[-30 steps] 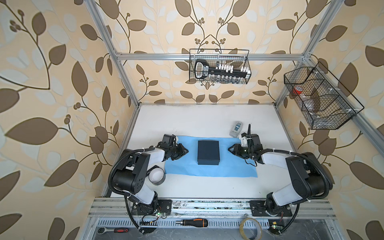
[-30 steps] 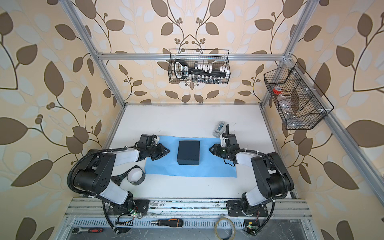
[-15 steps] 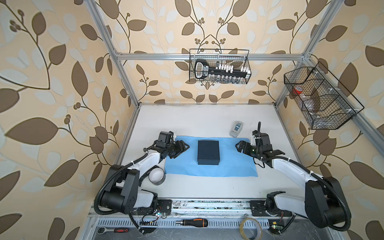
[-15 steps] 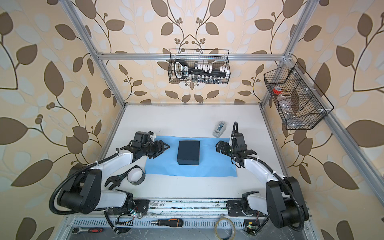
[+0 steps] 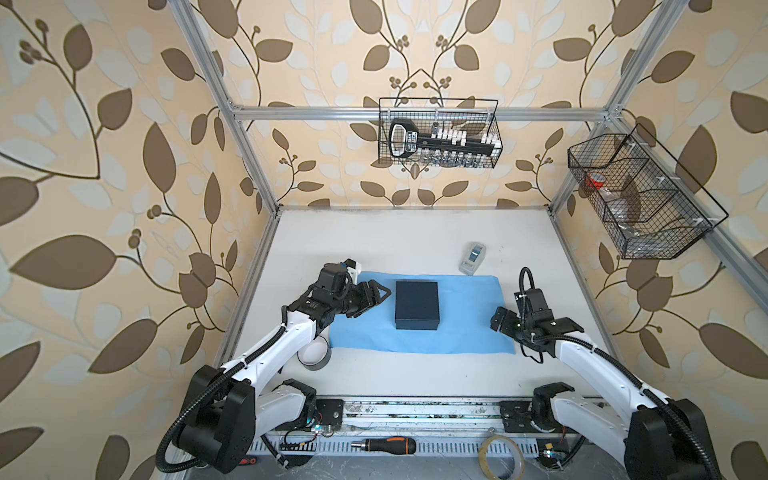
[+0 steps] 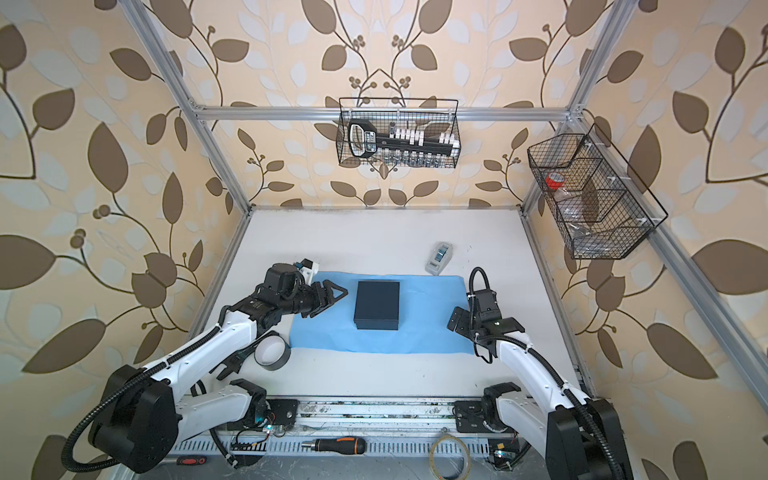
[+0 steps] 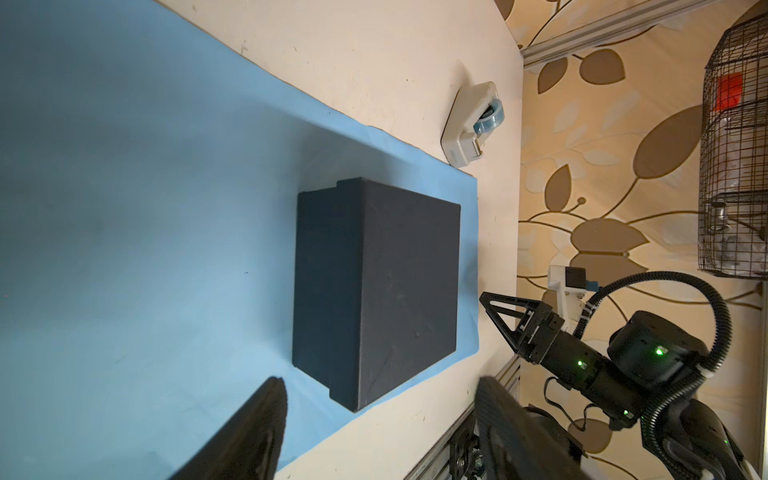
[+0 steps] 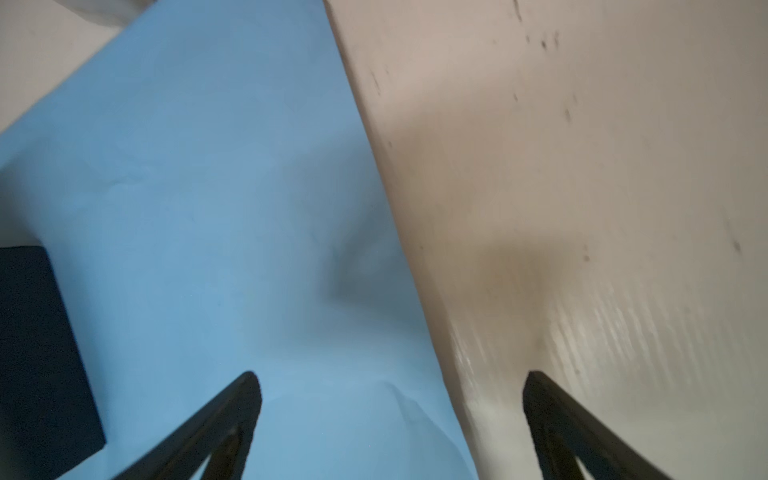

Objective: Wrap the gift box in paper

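Now | gift box point(image 5: 417, 305) on paper point(image 5: 465, 332) | between left claw point(image 5: 378, 300), right claw point(image 5: 519, 330), apart

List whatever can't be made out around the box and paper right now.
- The paper: much of its left edge lies under the left gripper in both top views.
- The gift box: only a corner shows in the right wrist view; the frame edge cuts the rest.
- The right gripper: that view is smeared, so whether its jaws touch the paper is unclear.
- The wire basket: contents too small behind its mesh.
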### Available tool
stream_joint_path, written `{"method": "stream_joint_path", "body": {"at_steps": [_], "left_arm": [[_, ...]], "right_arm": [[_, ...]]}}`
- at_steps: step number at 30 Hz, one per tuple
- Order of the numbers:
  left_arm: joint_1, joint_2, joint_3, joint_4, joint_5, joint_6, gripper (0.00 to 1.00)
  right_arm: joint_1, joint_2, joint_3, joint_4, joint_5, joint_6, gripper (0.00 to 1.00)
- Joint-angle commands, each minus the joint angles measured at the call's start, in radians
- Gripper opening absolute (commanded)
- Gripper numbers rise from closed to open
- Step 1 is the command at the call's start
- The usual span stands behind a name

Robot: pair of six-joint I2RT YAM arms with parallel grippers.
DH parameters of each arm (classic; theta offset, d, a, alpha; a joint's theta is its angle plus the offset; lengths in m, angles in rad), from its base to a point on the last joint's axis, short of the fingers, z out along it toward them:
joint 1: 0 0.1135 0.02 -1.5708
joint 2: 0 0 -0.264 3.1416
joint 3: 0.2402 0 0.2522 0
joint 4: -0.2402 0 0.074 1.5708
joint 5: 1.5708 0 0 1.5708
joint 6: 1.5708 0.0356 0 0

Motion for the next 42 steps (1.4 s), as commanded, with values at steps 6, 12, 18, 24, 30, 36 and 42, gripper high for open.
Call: {"method": "stream_joint_path", "body": {"at_steps": [6, 12, 18, 24, 30, 36, 42], "left_arm": [[-0.008, -0.013, 0.049, -0.017, 0.027, 0.025, 0.74], [-0.009, -0.011, 0.044, -0.012, 0.018, 0.018, 0.74], [-0.011, -0.009, 0.051, -0.017, 0.009, 0.014, 0.74], [-0.017, -0.01, 0.058, -0.029, -0.009, 0.014, 0.74], [-0.026, -0.002, 0.06, -0.038, -0.025, 0.016, 0.74], [-0.028, 0.005, 0.066, -0.05, -0.039, 0.023, 0.74], [-0.028, 0.007, 0.079, -0.072, -0.031, 0.032, 0.75]], "right_arm": [[0.092, 0.015, -0.033, -0.107, -0.013, 0.097, 0.95], [0.093, -0.032, -0.044, -0.108, -0.073, 0.095, 0.88], [0.087, -0.089, -0.072, -0.033, -0.135, 0.091, 0.82], [0.085, -0.197, -0.115, 0.05, -0.132, 0.078, 0.75], [0.079, -0.284, -0.167, 0.12, -0.136, 0.06, 0.68], [0.068, -0.274, -0.181, 0.121, -0.075, 0.054, 0.51], [0.074, -0.31, -0.167, 0.143, -0.031, -0.006, 0.28]]}}
